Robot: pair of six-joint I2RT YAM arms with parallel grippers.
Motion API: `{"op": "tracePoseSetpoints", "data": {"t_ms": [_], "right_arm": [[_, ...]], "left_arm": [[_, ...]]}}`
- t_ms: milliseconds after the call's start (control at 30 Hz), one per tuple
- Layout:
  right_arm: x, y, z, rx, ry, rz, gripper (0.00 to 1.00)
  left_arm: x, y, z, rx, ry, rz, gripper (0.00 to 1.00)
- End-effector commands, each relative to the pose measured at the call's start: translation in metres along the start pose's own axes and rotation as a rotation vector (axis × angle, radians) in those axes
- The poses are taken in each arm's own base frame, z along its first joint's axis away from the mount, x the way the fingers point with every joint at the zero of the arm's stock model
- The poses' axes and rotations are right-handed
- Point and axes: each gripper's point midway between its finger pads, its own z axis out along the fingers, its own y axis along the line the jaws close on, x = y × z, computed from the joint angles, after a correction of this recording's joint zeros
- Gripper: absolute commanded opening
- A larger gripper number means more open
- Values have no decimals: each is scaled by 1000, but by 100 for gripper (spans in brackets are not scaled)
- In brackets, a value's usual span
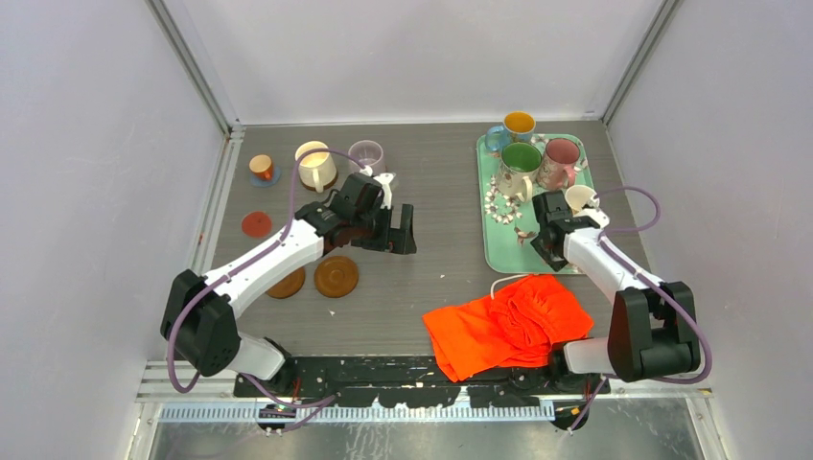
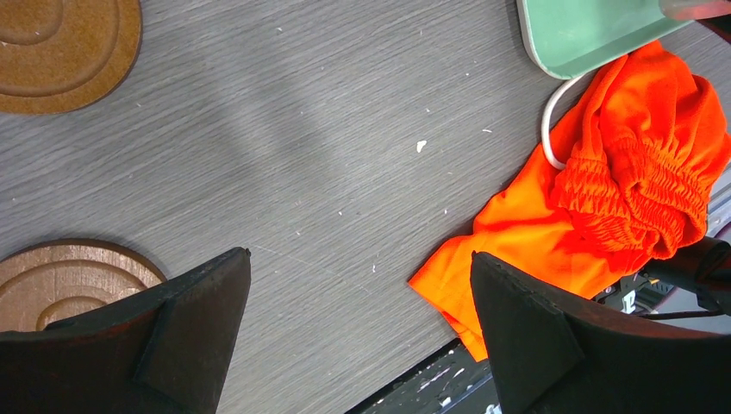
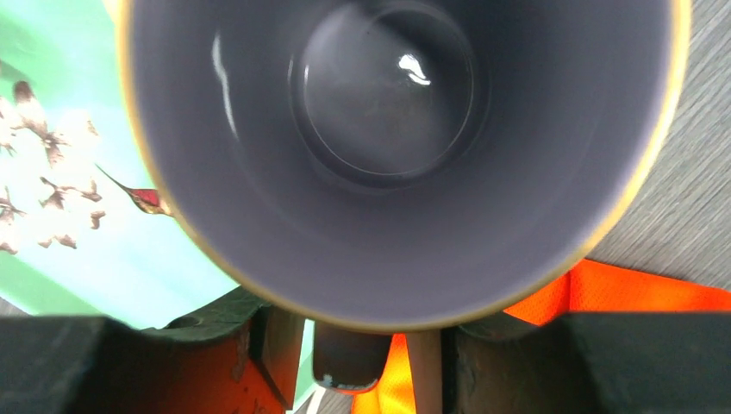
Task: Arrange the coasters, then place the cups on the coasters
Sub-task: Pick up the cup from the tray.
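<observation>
My right gripper [image 1: 564, 213] [image 3: 353, 345] is part open around the dark handle of a pale gold-rimmed cup [image 1: 578, 198] [image 3: 396, 147] at the teal tray's right edge. Three more cups stand on the tray: green-inside [image 1: 521, 161], pink-maroon [image 1: 562, 155], blue with orange inside [image 1: 518, 125]. My left gripper [image 1: 395, 235] [image 2: 360, 259] hangs open over bare table. Beside it lie two brown coasters [image 1: 336, 276] [image 2: 60, 52], [image 1: 286, 285] [image 2: 69, 280]. A red-orange coaster [image 1: 256, 224] lies far left. A tiny copper cup [image 1: 261, 166] sits on a blue coaster [image 1: 268, 179]. A cream cup [image 1: 314, 165] and a lilac cup [image 1: 365, 156] stand behind.
The teal floral tray [image 1: 499, 244] [image 2: 586, 34] [image 3: 69, 250] lies at the right. An orange cloth [image 1: 508, 326] [image 2: 621, 190] with a white cord is crumpled at the near edge between the arm bases. Walls close in the table's left, right and back.
</observation>
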Motion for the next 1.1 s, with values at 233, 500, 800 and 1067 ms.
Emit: {"op": "tracePoseSetpoints", "data": {"t_ms": [233, 500, 800, 1067], "right_arm": [[3, -1, 3, -16, -1, -2, 51], [-4, 1, 0, -34, -25, -30, 28], [-3, 8, -14, -120, -14, -48, 1], [-6, 29, -43, -234, -48, -106, 1]], "left_arm": [[-7, -10, -4, 50, -40, 6, 100], [-8, -10, -6, 49, -44, 6, 100], [-8, -11, -6, 55, -41, 6, 100], [-7, -10, -5, 49, -38, 5, 100]]}}
